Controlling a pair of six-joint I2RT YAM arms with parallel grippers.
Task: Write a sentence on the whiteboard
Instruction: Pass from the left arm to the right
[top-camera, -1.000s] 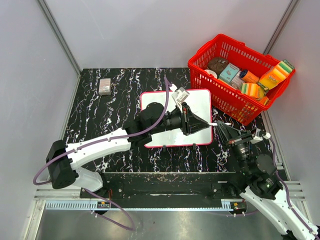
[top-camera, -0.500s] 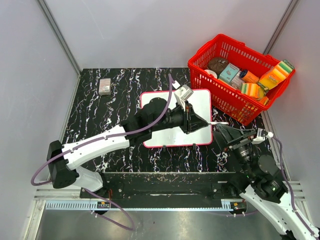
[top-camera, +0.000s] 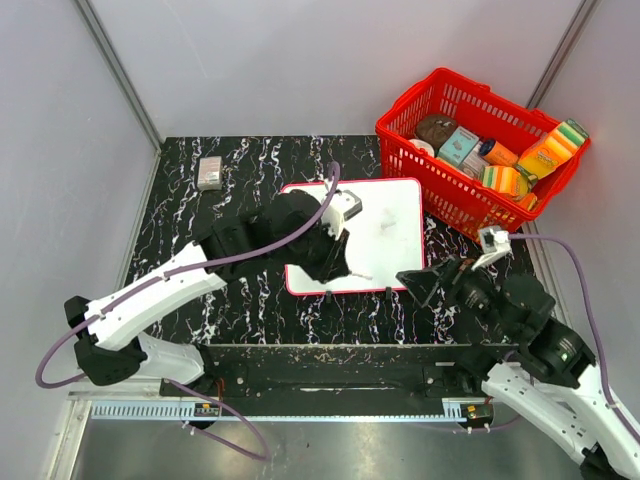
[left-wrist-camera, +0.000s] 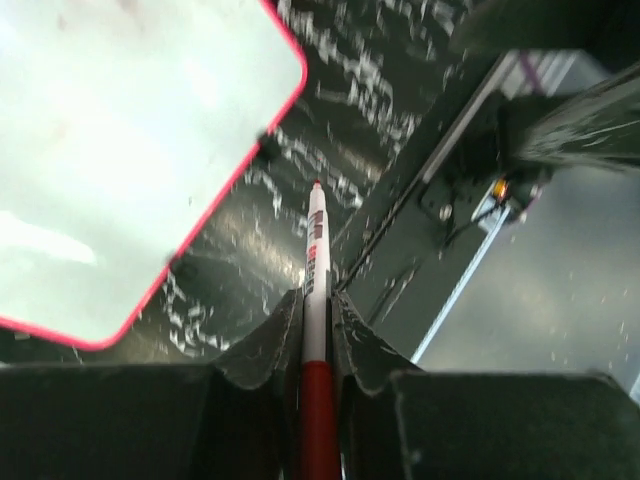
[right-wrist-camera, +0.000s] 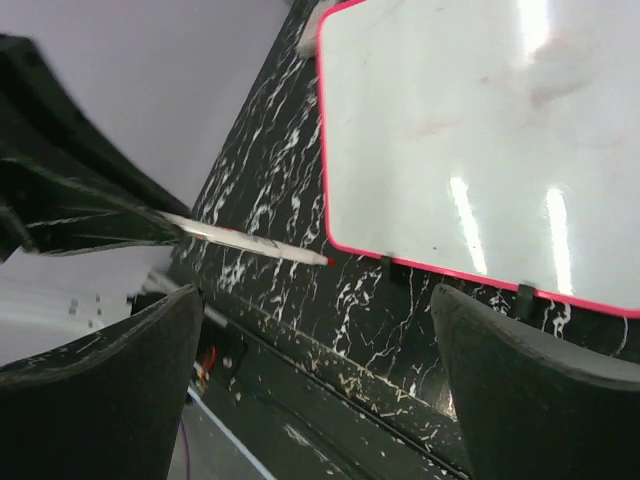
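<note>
The whiteboard (top-camera: 385, 225) lies flat at the table's middle, white with a thin red rim. Only faint smudges show on it (right-wrist-camera: 470, 140); no sentence is in view. My left gripper (top-camera: 338, 265) hangs over the board's near left corner, shut on a white marker (left-wrist-camera: 315, 250) with a red rear end. The marker's red tip (right-wrist-camera: 329, 261) is above the board, just inside its near edge. My right gripper (top-camera: 420, 284) stands open off the board's near right corner, its fingers (right-wrist-camera: 100, 380) wide apart with nothing between them. The board (left-wrist-camera: 120, 140) fills the left wrist view's upper left.
A red basket (top-camera: 440, 195) full of groceries stands at the back right, close to the board's right edge. A small grey box (top-camera: 209, 173) lies at the back left. Two black clips (right-wrist-camera: 520, 295) sit on the board's near edge. A metal rail (top-camera: 330, 355) runs along the table's front.
My right gripper opened and moved a little left and toward the front. My left arm swung the marker from over the board's right side to its near edge.
</note>
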